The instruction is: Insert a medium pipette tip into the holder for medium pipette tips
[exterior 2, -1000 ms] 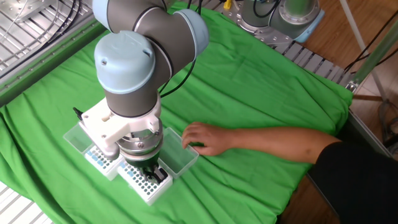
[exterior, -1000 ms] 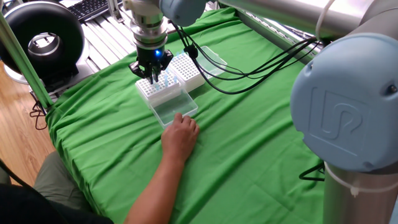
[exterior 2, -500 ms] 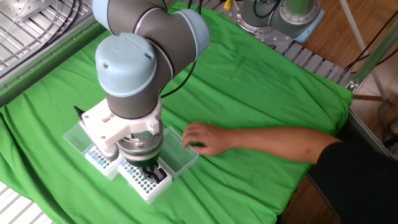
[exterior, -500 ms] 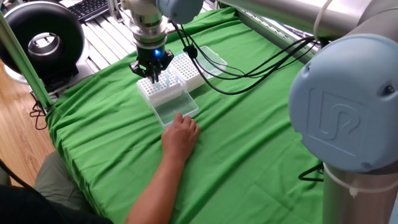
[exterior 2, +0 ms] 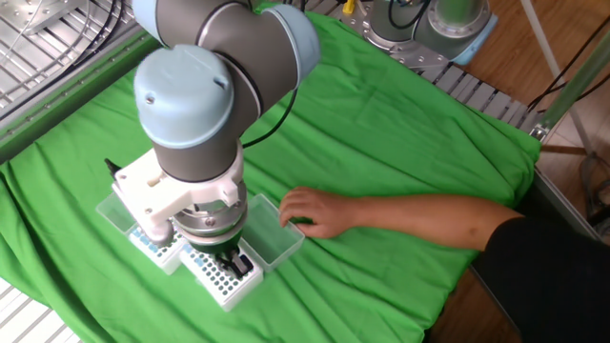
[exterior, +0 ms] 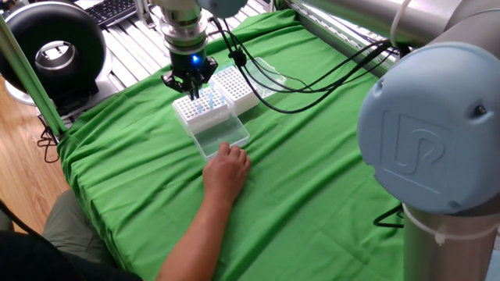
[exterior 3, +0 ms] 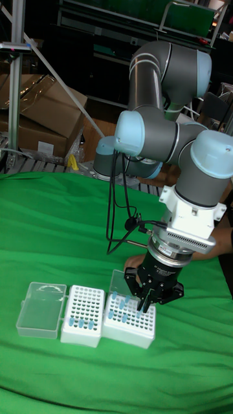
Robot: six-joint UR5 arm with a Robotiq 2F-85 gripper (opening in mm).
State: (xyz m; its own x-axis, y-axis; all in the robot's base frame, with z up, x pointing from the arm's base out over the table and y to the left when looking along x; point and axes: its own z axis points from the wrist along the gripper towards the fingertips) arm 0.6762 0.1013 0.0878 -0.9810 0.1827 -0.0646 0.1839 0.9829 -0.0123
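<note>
Two white racks stand side by side on the green cloth. The holder for medium pipette tips (exterior: pixel 237 87) (exterior 2: pixel 152 246) (exterior 3: pixel 82 310) is the taller block with a dense grid, its clear lid (exterior 3: pixel 42 309) folded open. My gripper (exterior: pixel 192 91) (exterior 2: pixel 232 270) (exterior 3: pixel 144 304) hangs just above the lower rack (exterior: pixel 197 115) (exterior 3: pixel 133 323), which holds a few blue tips. Its fingers are drawn together and point straight down. Whether a medium pipette tip sits between them is too small to tell.
A person's hand (exterior: pixel 226 168) (exterior 2: pixel 310 211) rests on the cloth by the lower rack's open clear lid (exterior: pixel 220 134) (exterior 2: pixel 276 243), the forearm reaching in from the table edge. Black cables (exterior: pixel 312 82) trail over the cloth behind the racks.
My gripper has risen a little above the lower rack. The hand and both racks have stayed put.
</note>
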